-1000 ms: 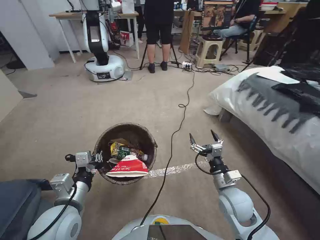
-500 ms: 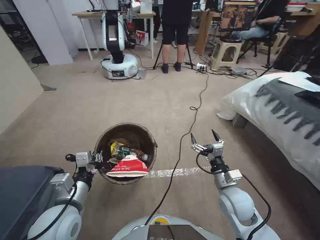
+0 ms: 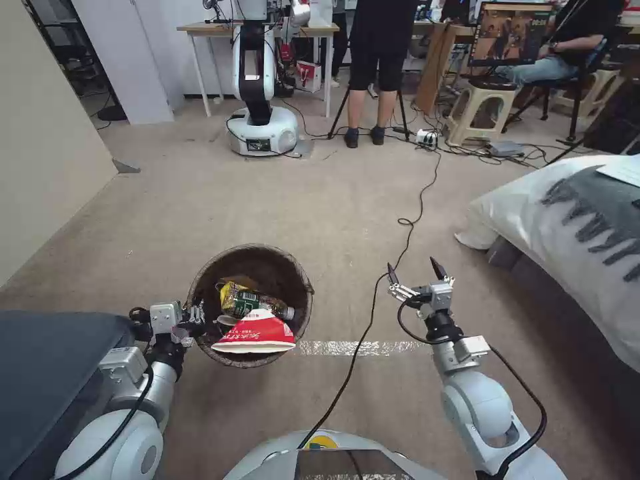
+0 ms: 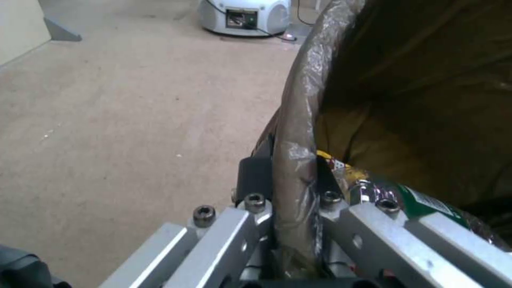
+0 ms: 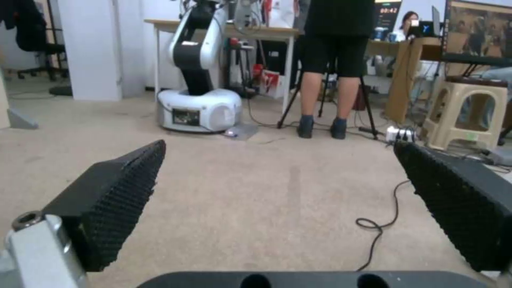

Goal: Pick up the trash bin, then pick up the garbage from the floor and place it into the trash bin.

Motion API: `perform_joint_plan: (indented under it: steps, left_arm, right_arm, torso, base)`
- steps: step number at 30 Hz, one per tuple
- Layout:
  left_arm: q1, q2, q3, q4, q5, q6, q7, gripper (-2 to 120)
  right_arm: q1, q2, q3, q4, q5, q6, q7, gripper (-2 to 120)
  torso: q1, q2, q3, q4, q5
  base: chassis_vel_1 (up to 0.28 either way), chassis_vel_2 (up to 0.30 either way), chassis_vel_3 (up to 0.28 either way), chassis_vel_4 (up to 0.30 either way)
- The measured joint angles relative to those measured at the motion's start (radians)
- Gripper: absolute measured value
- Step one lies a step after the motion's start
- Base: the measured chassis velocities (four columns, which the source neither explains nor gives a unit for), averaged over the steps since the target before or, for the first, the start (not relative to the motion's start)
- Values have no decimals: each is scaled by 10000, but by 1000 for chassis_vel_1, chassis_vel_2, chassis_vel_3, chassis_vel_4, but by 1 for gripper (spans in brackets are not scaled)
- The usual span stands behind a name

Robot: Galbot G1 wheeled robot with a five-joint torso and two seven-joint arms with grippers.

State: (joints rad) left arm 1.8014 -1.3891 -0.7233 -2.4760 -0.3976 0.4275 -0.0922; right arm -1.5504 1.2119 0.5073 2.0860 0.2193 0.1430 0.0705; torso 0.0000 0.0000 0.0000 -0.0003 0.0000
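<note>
Left gripper (image 3: pixel 193 319), jaws closed on the near-left rim of the trash bin (image 3: pixel 293 273), one jaw inside and one outside the crinkled, dark translucent bag folded over it; the round bin hangs above the beige carpet (image 3: pixel 200 200). Inside lie garbage: a flattened red-and-white paper cup (image 3: pixel 257 333), a green-labelled clear bottle (image 3: pixel 257 303) and a yellow wrapper (image 3: pixel 230 293). Right gripper (image 3: pixel 419 273), textured black jaws spread wide and empty, hovers right of the bin.

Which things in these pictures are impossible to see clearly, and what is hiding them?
- Head view: floor under the round, dark-bag-lined trash bin, hidden by it.
- Head view: litter under the red-and-white paper cup, covered.
- Left wrist view: left gripper fingertips, behind the rim.
- Head view: grey-patterned white bedding, cut off by the edge.
</note>
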Motion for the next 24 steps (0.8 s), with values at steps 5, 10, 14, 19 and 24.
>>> perform_joint_plan:
  steps: [5,10,14,19,24]
  left_arm:
    - [3,159,-30,-141,-148,416,3,0]
    - [21,351,-109,-229,-686,1525,-266,0]
    - [-6,580,-260,-229,-1293,2320,-840,0]
    - [-69,777,-434,-236,-1833,2880,-1321,0]
    - [-167,939,-579,-241,-2577,3073,-1778,0]
  right_arm:
    - [17,-26,30,-34,35,-9,10,100]
    - [31,-19,23,-78,35,-11,10,100]
    - [33,-12,14,-104,35,-11,8,100]
    - [31,-8,17,-131,36,-2,6,100]
    - [19,-25,4,-158,35,27,-17,100]
  torso:
    - [0,0,0,2,-1]
    - [0,0,0,3,-1]
    - [0,0,0,4,-1]
    - [0,0,0,3,-1]
    - [0,0,0,3,-1]
  base:
    - [0,0,0,0]
    - [0,0,0,0]
    - [0,0,0,0]
    - [0,0,0,0]
    - [0,0,0,0]
